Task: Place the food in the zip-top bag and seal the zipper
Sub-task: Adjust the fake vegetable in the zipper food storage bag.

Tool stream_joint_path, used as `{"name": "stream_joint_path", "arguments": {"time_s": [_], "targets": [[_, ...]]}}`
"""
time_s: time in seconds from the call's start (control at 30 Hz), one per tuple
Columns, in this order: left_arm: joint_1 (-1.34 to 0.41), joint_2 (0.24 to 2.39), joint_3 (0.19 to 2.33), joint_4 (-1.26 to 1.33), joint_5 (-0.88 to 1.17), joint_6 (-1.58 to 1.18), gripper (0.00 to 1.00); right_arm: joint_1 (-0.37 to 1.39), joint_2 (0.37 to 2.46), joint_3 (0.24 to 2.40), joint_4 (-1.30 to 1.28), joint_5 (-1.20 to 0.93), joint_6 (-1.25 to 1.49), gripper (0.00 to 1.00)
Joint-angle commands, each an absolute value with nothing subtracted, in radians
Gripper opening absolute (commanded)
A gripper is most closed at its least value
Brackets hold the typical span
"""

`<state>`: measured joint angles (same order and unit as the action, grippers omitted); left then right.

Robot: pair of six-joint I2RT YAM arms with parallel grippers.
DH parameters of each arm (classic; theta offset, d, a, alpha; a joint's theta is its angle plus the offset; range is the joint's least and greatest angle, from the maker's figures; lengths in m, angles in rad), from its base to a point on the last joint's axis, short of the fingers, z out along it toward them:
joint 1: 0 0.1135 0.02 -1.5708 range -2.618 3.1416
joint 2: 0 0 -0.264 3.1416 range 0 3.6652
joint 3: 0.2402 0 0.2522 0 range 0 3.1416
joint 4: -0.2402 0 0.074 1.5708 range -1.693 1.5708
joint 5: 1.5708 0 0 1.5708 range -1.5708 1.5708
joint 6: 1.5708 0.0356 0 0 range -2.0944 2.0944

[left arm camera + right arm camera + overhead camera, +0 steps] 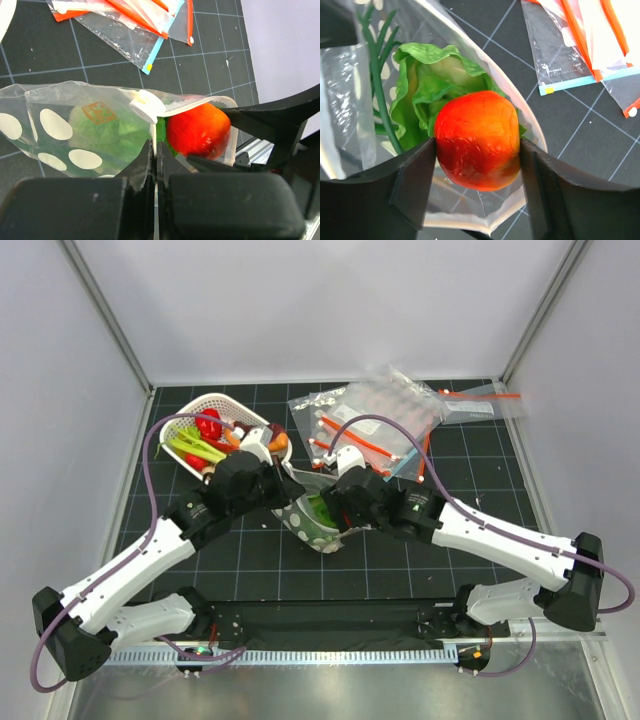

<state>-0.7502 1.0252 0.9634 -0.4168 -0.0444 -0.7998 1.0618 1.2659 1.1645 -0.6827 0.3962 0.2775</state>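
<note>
My left arm (140, 558) and right arm (500, 536) wear white shells over black joints; purple cables (375, 419) loop along them. My jaws are blocky matte black.

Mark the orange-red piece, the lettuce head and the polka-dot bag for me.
orange-red piece (477, 140), right wrist view, middle of its rounded front.
lettuce head (432, 82), right wrist view, an upper leaf.
polka-dot bag (55, 124), left wrist view, a white dot on its side.
</note>
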Motion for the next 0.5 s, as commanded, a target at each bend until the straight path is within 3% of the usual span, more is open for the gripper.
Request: {"name": "stream_joint_path", "arguments": {"time_s": [0.0,0.1,0.2,0.47], "targets": [[-0.746,1.003,0.962,-0.391,-0.058,-0.779,0.0,1.068,1.273,1.209,-0.692,0.449,0.267,0.67],[-0.747,0.999,0.96,-0.394,-0.064,-0.779,0.0,1.068,1.253,1.207,-0.674,0.463,0.282,0.49],[-0.746,0.989,0.96,-0.4,-0.067,-0.776,0.0,1.068,1.192,1.192,-0.615,0.437,0.29,0.4],[-0.746,0.974,0.957,-0.41,-0.046,-0.778,0.01,1.068,1.104,1.161,-0.395,0.293,0.29,0.34]]}}
